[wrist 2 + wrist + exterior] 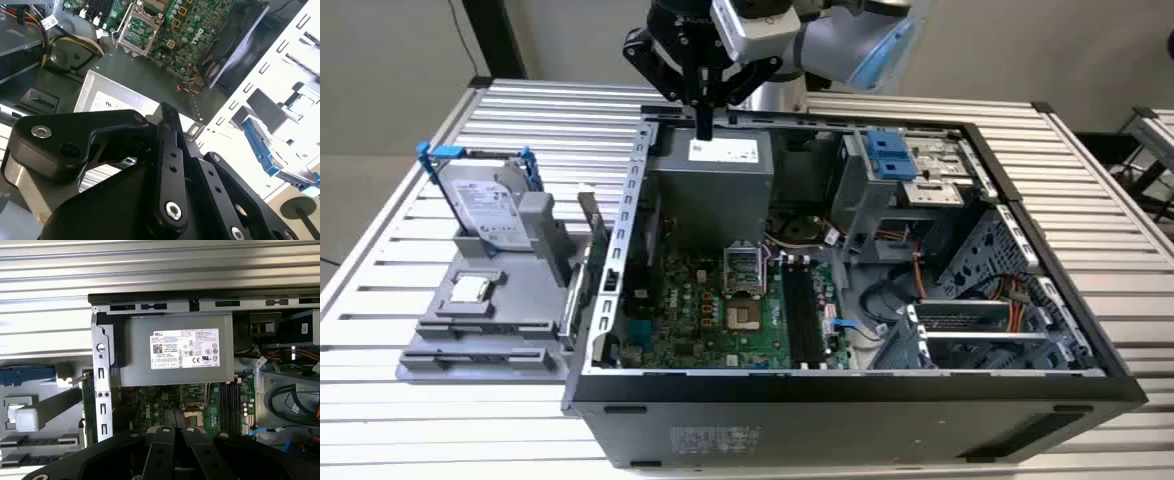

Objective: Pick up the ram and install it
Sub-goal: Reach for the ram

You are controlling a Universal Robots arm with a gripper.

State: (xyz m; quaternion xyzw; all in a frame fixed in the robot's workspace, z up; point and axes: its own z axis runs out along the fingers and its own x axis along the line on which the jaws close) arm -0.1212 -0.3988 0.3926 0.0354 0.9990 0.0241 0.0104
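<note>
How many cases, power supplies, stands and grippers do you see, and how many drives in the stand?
case: 1
power supply: 1
stand: 1
gripper: 1
drive in the stand: 1
Total: 5

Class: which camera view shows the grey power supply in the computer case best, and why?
The first wrist view: the power supply lies nearly whole and square-on, label included. The exterior view shows it aslant, its top partly behind the gripper. The second wrist view shows a labelled strip beyond the gripper.
</note>
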